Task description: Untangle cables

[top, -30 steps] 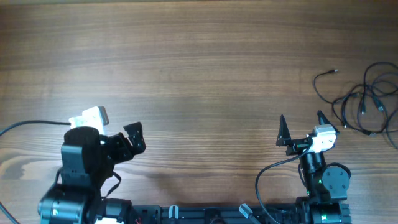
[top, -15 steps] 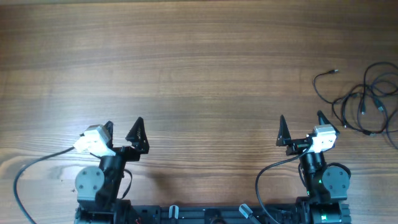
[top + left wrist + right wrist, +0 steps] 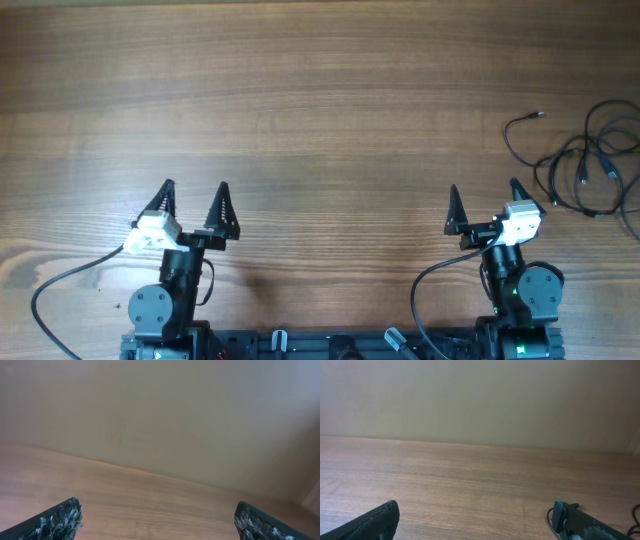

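Observation:
The cables [image 3: 585,150] are thin black wires lying in loose tangled loops at the table's right edge in the overhead view, with one small plug end [image 3: 539,114] pointing up-right. A bit of wire shows beside the right fingertip in the right wrist view [image 3: 551,519]. My right gripper [image 3: 484,195] is open and empty, well above the table at the front right, apart from the cables. My left gripper [image 3: 193,192] is open and empty at the front left, far from them. Both wrist views show bare wood between the fingertips, at the left wrist [image 3: 159,515] and the right wrist [image 3: 476,516].
The wooden table [image 3: 320,100] spreads out beyond both arms. A thick black arm cable [image 3: 60,282] loops at the front left and another [image 3: 430,275] curves beside the right arm base.
The left arm has swung from a turned-away pose to face straight ahead, and its fingers now stand spread and pointing away from the base. The right arm and the cables have not moved.

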Available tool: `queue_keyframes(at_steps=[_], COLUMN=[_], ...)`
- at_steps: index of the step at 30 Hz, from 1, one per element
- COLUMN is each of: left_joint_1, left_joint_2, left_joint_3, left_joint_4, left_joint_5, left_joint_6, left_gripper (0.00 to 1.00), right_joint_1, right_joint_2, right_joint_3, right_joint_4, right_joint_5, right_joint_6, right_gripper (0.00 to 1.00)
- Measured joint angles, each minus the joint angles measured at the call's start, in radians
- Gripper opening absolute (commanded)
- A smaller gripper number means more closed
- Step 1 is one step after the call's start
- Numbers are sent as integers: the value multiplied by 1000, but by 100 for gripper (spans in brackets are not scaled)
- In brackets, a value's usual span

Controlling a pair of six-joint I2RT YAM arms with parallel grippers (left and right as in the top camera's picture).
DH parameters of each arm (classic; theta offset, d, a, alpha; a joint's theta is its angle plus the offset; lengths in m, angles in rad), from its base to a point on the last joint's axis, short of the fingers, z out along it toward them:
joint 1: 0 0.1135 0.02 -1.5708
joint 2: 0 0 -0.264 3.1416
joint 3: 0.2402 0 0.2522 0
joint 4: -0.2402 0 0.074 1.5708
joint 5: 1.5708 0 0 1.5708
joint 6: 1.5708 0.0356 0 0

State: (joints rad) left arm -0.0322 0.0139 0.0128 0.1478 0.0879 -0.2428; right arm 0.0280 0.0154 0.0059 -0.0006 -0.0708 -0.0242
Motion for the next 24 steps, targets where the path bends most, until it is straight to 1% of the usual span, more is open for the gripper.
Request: queue_keyframes(at_steps=[5,7,12,24], left_joint_1=[0,3,7,7], left_joint_2=[0,0,0,0], left_joint_3=[0,-1,-3,-3], left_joint_4=[-16,-80,-206,-207], left_joint_5=[17,23,45,79], left_joint_6=[126,161,195,224], left_gripper=[100,100,100,100], right_joint_1=[0,0,0,0], right_joint_2=[0,0,0,0], right_joint_3=[0,0,0,0], right_joint_4=[0,0,0,0], right_joint_5=[0,0,0,0], right_joint_6=[0,0,0,0], right_gripper=[100,100,100,100])
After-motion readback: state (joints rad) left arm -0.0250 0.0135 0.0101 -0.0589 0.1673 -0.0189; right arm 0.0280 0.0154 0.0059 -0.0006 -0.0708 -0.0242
